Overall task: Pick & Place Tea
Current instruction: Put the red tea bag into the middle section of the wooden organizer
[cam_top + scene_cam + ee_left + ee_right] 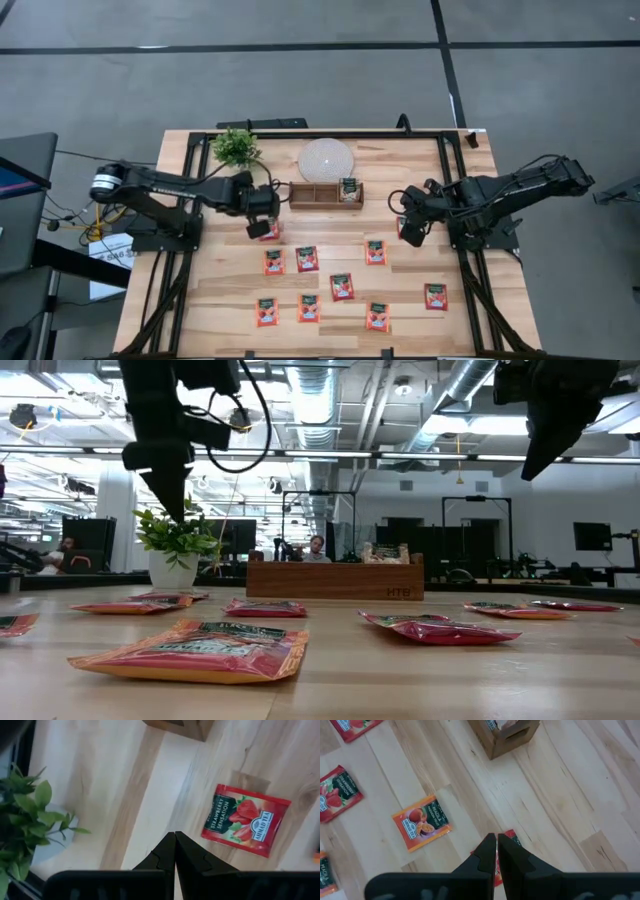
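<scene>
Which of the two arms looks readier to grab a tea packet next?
Hard to call; I'd lean left. The left gripper hovers beside a strawberry tea packet, fingers shut. The right gripper hangs over another packet, fingers also shut.

Tea packets (341, 287) lie scattered across the table's (420, 170) front half — behind them the wooden box (325, 194), plant (236, 147) at its left.

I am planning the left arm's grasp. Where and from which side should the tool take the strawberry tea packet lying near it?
The strawberry tea packet lies flat on the table beside the shut left tool. Probably come from straight above, open the fingers, and pinch across its short width near the middle, since nothing stands up to grip.
</scene>
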`<action>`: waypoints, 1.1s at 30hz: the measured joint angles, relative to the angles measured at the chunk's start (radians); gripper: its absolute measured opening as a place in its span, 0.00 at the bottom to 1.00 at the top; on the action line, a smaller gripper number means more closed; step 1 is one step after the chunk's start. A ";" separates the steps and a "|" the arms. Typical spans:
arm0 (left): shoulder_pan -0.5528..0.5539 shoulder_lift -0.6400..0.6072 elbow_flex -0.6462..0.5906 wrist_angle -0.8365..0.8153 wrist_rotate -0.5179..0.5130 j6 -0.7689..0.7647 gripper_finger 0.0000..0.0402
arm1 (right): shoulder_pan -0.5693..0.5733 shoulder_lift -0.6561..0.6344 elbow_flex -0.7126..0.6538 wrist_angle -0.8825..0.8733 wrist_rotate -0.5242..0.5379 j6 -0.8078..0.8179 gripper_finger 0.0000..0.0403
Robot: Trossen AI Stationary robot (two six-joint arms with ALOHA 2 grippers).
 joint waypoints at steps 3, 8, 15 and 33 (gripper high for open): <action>0.029 0.007 0.000 0.024 0.027 0.058 0.00 | 0.000 0.000 0.000 0.001 0.000 0.000 0.03; 0.078 0.006 0.000 0.084 0.113 0.116 0.00 | 0.000 0.000 0.000 0.003 0.000 0.000 0.03; 0.112 0.006 0.000 0.102 0.220 0.133 0.00 | 0.000 0.000 0.000 0.014 0.000 0.000 0.03; 0.115 0.006 0.000 0.134 0.265 0.136 0.00 | 0.000 0.000 0.000 0.049 -0.027 0.000 0.03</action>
